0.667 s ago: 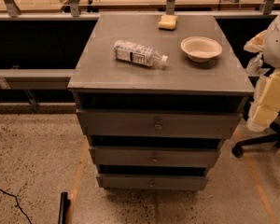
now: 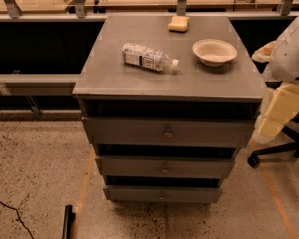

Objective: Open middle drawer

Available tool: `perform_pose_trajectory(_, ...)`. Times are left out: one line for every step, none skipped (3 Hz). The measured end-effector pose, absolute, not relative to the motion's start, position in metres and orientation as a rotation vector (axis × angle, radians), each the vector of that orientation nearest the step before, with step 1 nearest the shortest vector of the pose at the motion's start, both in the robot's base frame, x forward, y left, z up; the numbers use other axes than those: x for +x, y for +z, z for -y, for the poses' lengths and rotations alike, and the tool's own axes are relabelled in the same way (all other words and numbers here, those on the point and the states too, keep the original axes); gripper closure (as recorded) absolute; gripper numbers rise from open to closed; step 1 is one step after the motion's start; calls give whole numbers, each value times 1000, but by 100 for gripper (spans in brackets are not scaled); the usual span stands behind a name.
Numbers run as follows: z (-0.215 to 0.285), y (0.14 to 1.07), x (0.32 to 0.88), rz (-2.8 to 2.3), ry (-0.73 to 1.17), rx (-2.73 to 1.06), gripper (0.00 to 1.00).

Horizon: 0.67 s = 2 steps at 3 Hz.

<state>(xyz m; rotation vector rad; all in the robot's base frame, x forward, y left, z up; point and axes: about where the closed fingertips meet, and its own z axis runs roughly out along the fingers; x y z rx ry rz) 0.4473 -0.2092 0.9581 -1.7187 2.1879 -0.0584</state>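
A speckled floor surrounds the grey counter (image 2: 139, 81). The middle drawer (image 2: 134, 167), its front running left to right, lies below and left of the pincer (image 2: 278, 111) beside the cabinet's right edge. The pincer is apart.

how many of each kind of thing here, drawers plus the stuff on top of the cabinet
drawers: 3 (top drawer, middle drawer, bottom drawer)
bottle: 1
bowl: 1
sponge: 1
total: 6
gripper in view, at the right edge
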Motion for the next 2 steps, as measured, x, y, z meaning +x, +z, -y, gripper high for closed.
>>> perform_pose_trajectory(179,868,464,-2086,173,-1760,0)
perform_pose_trajectory(170,840,484,-2045,203,-1739,0)
